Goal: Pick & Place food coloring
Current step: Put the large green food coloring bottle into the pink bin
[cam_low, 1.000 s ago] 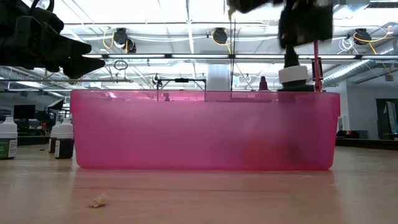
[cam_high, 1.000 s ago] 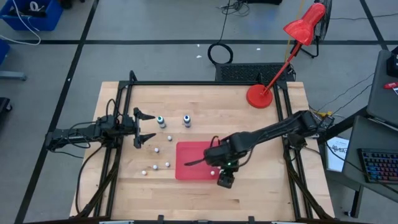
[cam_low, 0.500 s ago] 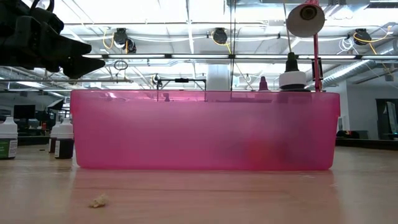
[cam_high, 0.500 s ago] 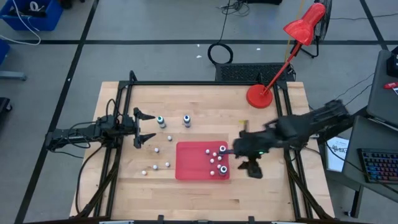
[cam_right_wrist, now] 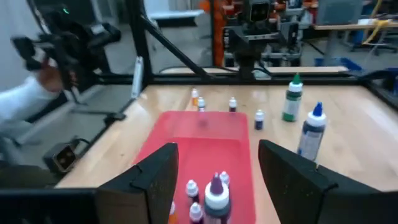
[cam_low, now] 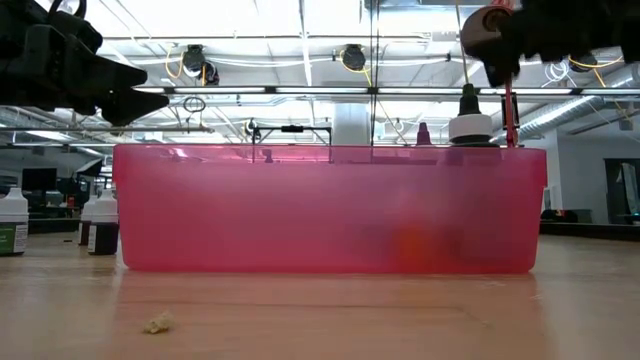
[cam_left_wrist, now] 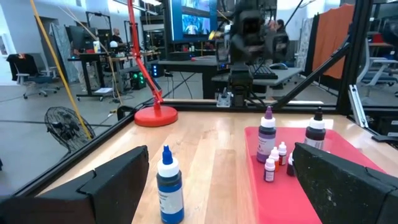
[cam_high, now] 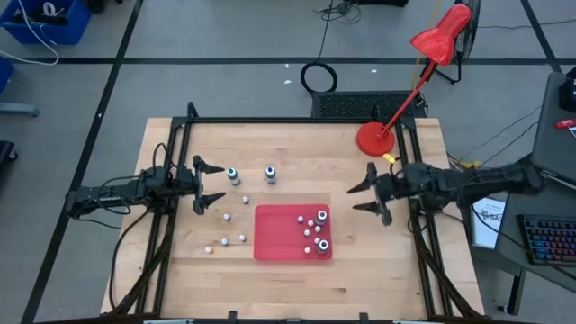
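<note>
The food coloring bottles are split between tray and table. Several stand upright in the right part of the red tray (cam_high: 274,232), among them a purple-topped bottle (cam_left_wrist: 267,135) and a dark-topped one (cam_left_wrist: 315,129). A green-topped bottle (cam_high: 233,175) and a blue-topped bottle (cam_high: 270,174) stand on the table beyond the tray, with tiny bottles (cam_high: 225,216) scattered to its left. My left gripper (cam_high: 221,184) hovers open, left of the green-topped bottle. My right gripper (cam_high: 354,199) hovers open, right of the tray, its fingers pointing at it.
A red desk lamp stands with its base (cam_high: 375,139) on the far right of the table. Black frame rails (cam_high: 270,120) run along the table's far, left and right sides. In the low view the tray shows as a pink wall (cam_low: 330,210). A crumb (cam_low: 157,323) lies near the front.
My right gripper has drawn away from above the tray's near right corner. It has swung toward the table's right edge and then farther back, and now hangs beside the tray. The bottles it covered there now show, standing upright. My left arm has kept still.
</note>
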Controlling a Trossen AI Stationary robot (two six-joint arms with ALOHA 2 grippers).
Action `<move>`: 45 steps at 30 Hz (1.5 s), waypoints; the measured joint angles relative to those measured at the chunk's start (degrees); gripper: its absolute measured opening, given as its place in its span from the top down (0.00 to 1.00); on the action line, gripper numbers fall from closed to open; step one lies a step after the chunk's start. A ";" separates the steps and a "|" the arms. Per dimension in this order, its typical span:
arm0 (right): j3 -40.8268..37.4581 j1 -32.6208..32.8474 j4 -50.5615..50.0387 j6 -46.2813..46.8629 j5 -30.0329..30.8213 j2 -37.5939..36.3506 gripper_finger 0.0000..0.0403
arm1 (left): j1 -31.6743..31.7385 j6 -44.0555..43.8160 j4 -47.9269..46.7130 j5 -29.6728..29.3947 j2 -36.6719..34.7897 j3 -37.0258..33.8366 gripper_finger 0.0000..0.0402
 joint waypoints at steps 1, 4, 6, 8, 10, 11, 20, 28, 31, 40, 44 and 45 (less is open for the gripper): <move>-1.95 -2.83 1.60 0.53 -3.89 -1.31 0.48 | 0.00 0.01 0.03 -0.02 0.00 -0.02 0.02; -6.20 -10.35 5.36 2.26 -12.46 -3.73 0.48 | 0.00 -0.02 -0.01 0.00 0.00 0.00 0.02; -8.04 -14.23 7.61 2.78 -14.91 -4.50 0.48 | -0.01 -0.04 -0.01 0.00 0.00 -0.01 0.02; -9.30 -17.53 8.78 3.15 -15.89 -5.24 0.48 | -0.01 -0.49 0.02 0.02 0.00 0.01 0.02; -9.82 -20.40 8.86 3.42 -15.89 -6.03 0.48 | 0.00 -3.00 0.02 0.38 0.00 0.00 0.02; -10.12 -21.58 8.85 3.41 -15.87 -6.59 0.48 | -0.01 -4.80 0.01 0.44 0.00 0.00 0.02; -10.64 -25.15 6.84 2.77 -15.92 -15.67 0.48 | -0.01 -11.86 -0.52 0.39 0.00 -0.01 0.02; -10.64 -25.08 -4.91 0.90 -9.27 -24.96 0.48 | 0.00 -10.21 -0.37 0.37 0.00 -0.01 0.02; -10.64 -25.06 -7.39 -0.39 -6.74 -27.60 0.48 | 0.01 -11.86 -0.46 0.38 0.02 0.01 0.02; -15.57 -25.06 -6.98 -1.94 -1.99 -32.65 0.48 | 0.01 -12.15 -0.46 0.35 0.02 -0.01 0.02; -20.69 -25.08 2.69 -0.56 -1.79 -32.40 0.48 | 0.02 -12.41 -0.44 0.28 0.01 0.00 0.02; -20.68 -25.05 2.37 -0.42 -1.38 -32.51 0.48 | 0.00 -12.43 -0.37 0.28 0.02 0.01 0.02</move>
